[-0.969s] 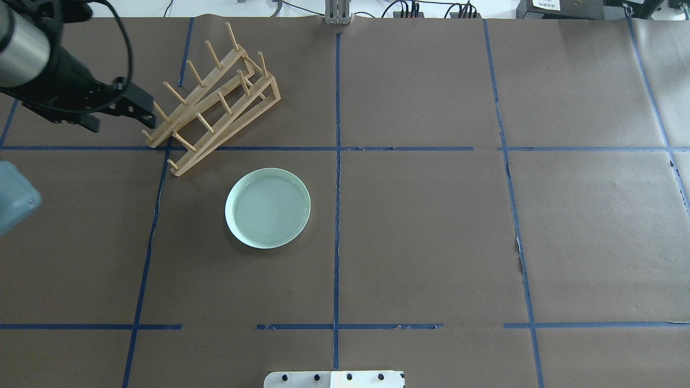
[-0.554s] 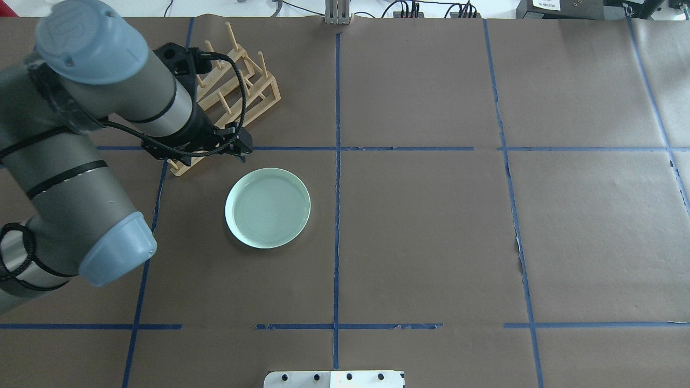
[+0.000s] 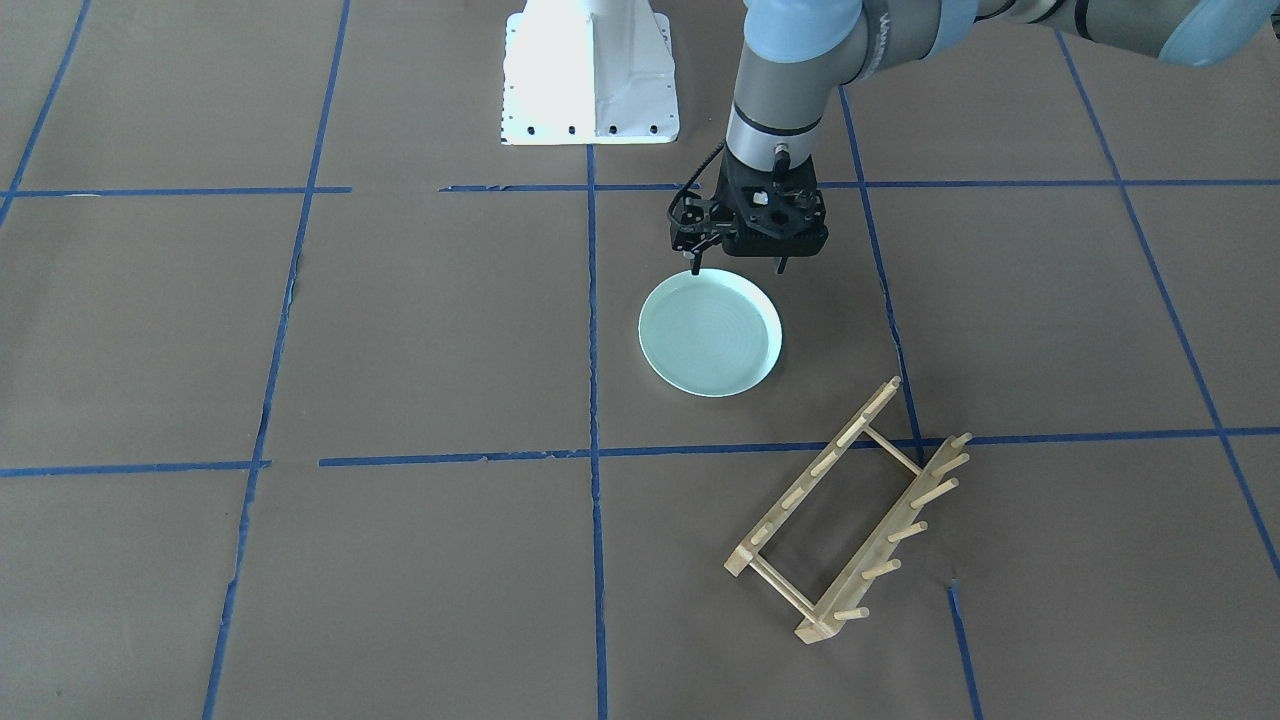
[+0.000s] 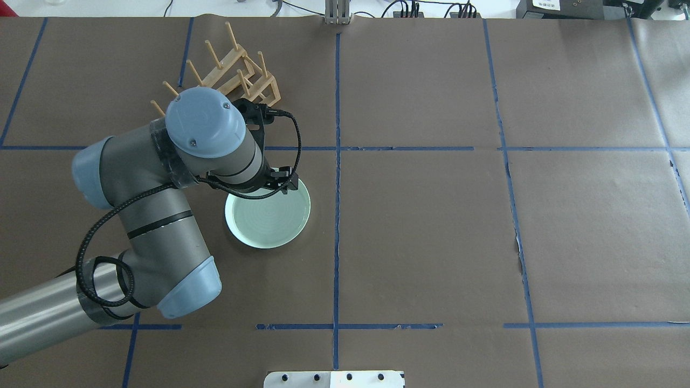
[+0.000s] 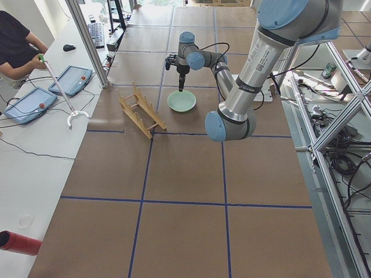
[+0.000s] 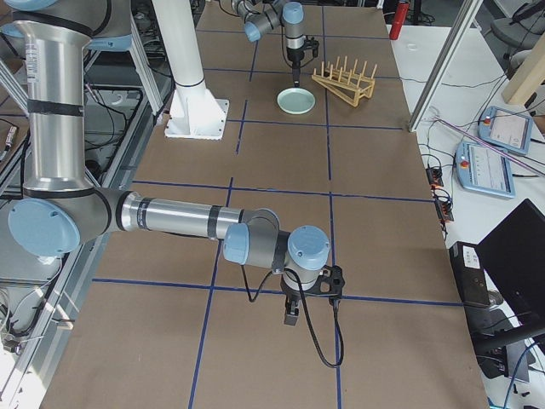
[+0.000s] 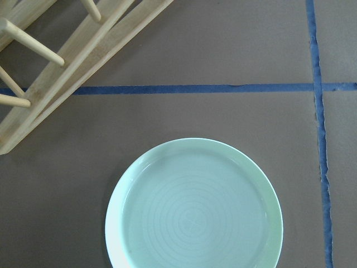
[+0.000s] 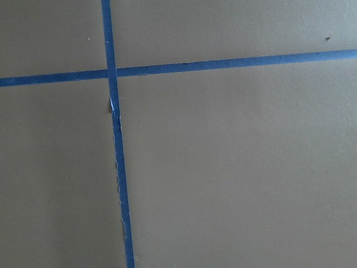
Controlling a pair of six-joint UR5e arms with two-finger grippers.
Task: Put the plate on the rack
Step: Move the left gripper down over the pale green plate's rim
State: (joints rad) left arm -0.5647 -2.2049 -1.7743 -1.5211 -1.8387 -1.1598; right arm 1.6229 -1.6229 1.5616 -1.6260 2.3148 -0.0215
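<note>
The pale mint-green plate lies flat on the brown paper, also in the overhead view, left wrist view and side views. The light-wood rack stands empty just beyond it, away from the robot. My left gripper points straight down and hovers above the plate, open and empty, clear of the rack; my wrist mostly hides it in the overhead view. My right gripper hangs low over bare paper far from both; I cannot tell whether it is open or shut.
The white robot base plate sits at the table's robot-side edge. Blue tape lines grid the paper. An operator with tablets stands at a side bench beyond the rack. A red cylinder lies off the table.
My left arm has swung from beside the rack's left end across to above the plate. The plate and rack have not moved.
</note>
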